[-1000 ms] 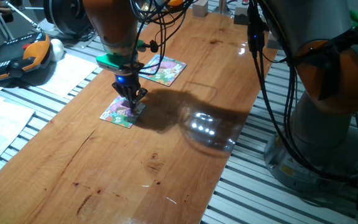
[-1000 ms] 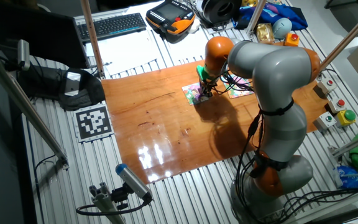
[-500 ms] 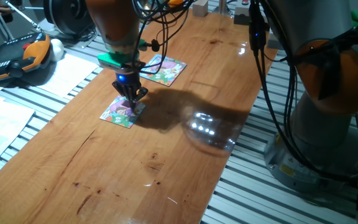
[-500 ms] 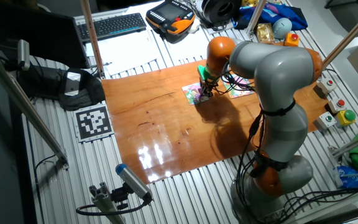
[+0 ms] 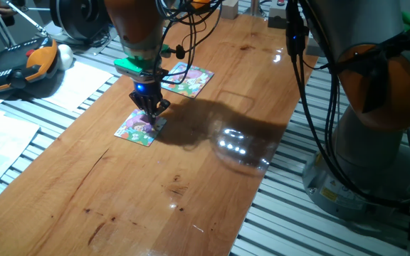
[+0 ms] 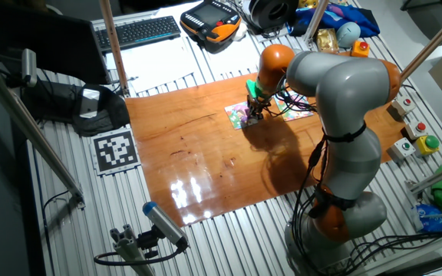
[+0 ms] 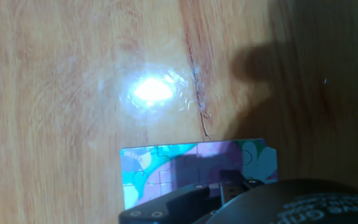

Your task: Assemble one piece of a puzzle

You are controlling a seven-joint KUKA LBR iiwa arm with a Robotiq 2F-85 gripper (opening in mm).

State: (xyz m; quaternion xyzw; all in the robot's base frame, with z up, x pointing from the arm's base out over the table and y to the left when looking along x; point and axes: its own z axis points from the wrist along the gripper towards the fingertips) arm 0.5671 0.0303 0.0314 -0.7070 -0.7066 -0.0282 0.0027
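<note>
I see the gripper (image 5: 150,112) poised directly above the puzzle (image 5: 138,129) (fingers shut) on the table (image 5: 191,178).

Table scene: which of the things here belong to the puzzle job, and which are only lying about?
Belonging to the job:
- small square cartoon puzzle with green edges
- black two-finger gripper, low over that puzzle's edge; it is shut and holds no piece

Only lying about:
- larger lilac-and-white square puzzle
- orange-and-black handheld control pendant
- black computer keyboard
- square black-and-white marker tag
</note>
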